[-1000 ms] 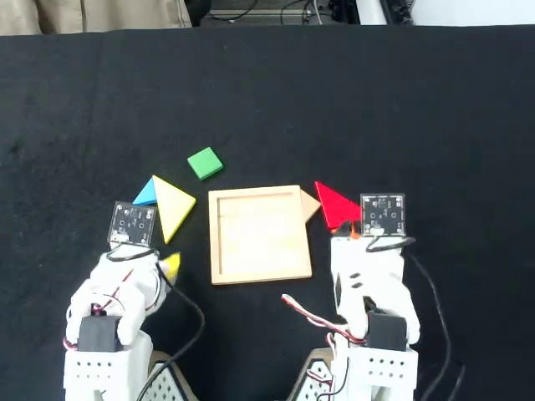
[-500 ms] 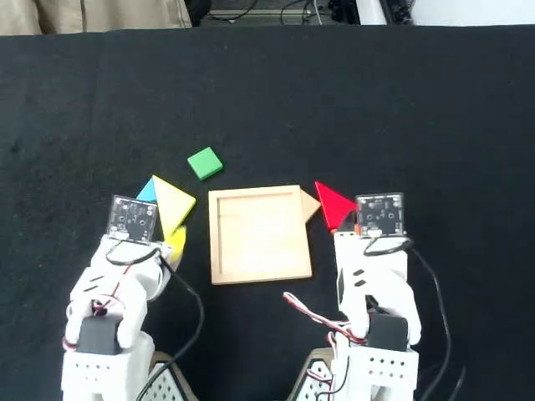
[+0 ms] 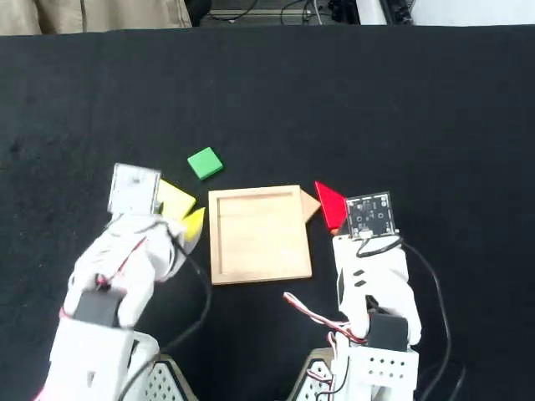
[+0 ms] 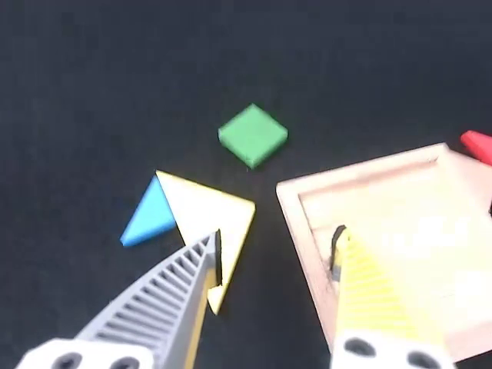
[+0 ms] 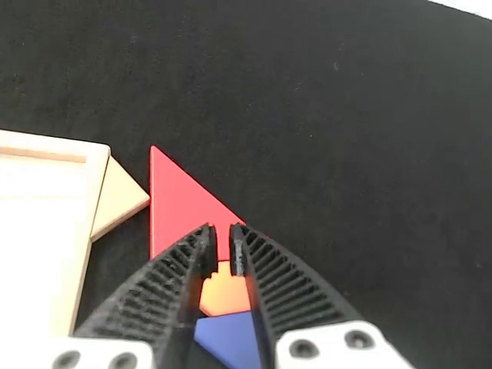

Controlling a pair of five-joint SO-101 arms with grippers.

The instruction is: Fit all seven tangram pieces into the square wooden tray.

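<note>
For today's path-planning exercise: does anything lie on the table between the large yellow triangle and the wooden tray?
Nothing visible does. Only bare black table separates the yellow triangle from the rim of the tray. The blue triangle lies on its far side.

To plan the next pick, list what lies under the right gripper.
Under the right gripper lie an edge of the red triangle, an orange piece and a blue piece. Its fingers cover most of both, so their shapes cannot be told.
</note>
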